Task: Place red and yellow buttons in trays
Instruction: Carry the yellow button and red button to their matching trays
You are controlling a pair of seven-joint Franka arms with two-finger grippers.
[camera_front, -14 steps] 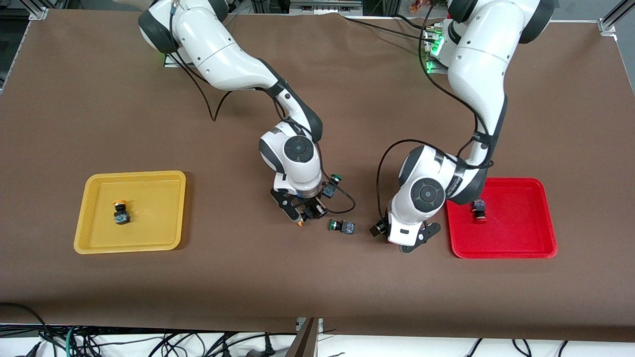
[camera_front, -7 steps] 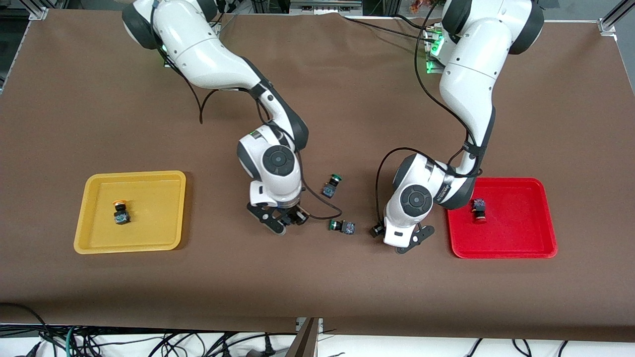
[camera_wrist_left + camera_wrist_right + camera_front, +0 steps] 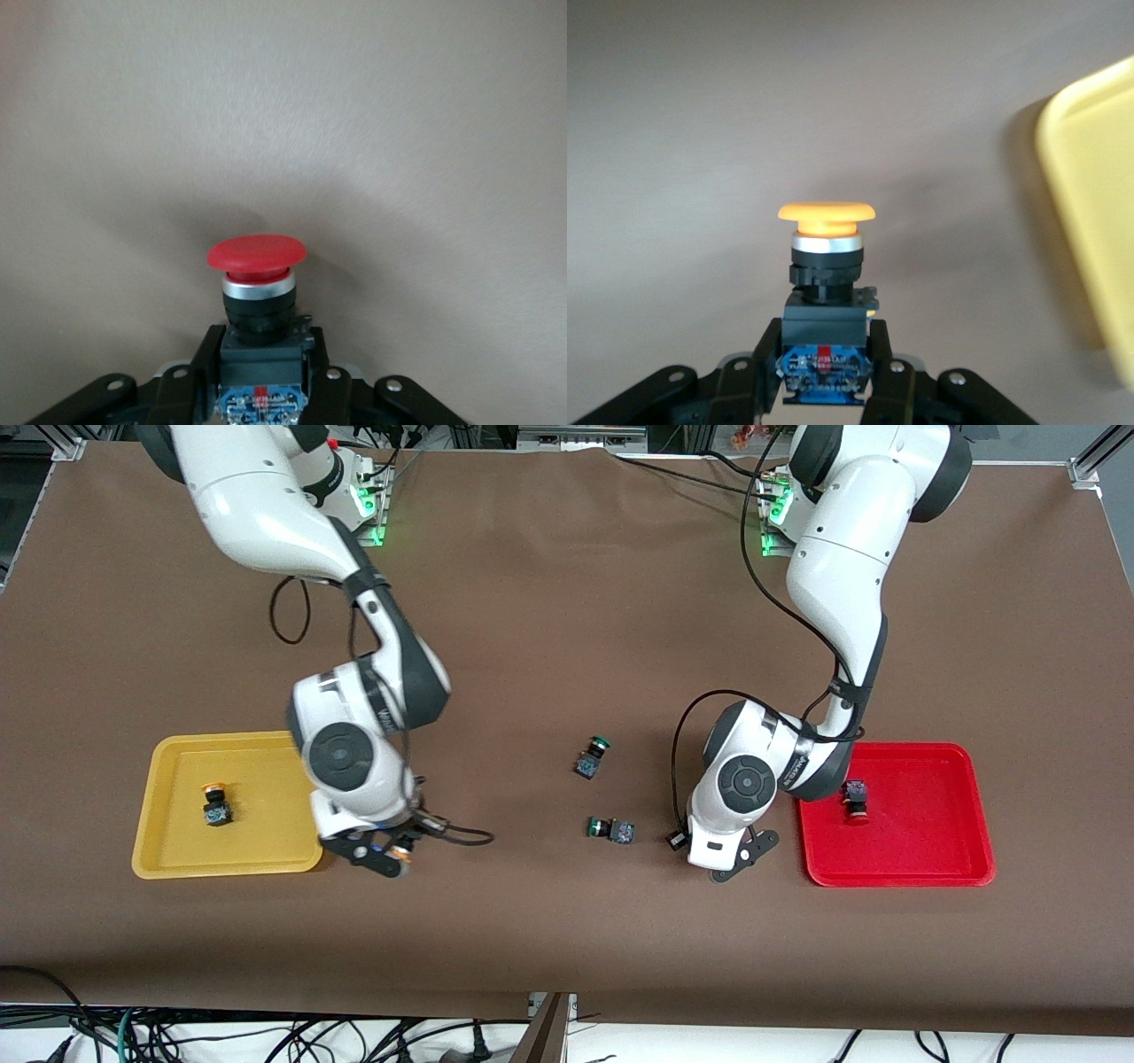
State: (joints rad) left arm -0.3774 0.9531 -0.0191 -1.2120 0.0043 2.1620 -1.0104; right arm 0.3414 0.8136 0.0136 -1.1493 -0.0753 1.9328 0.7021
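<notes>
My left gripper [image 3: 262, 376] is shut on the dark body of a red button [image 3: 257, 253]. In the front view this gripper [image 3: 700, 855] is low over the brown table, between a green-capped switch and the red tray [image 3: 895, 879]. Another red button [image 3: 856, 800] lies in that tray. My right gripper [image 3: 824, 372] is shut on a yellow button [image 3: 826, 213]. It hangs [image 3: 390, 855] just off the corner of the yellow tray [image 3: 177, 861], and that tray's rim [image 3: 1099, 221] shows in the right wrist view. A second yellow button [image 3: 214, 804] lies inside the tray.
Two green-capped switches [image 3: 590, 759] [image 3: 609, 830] lie on the table's middle, between the two grippers. The right arm's cable [image 3: 461, 836] trails over the table beside its gripper. The table's front edge runs along the low part of the front view.
The right arm has carried the yellow button from the table's middle to the yellow tray's corner. The left gripper has come down to the red button and has shut on it.
</notes>
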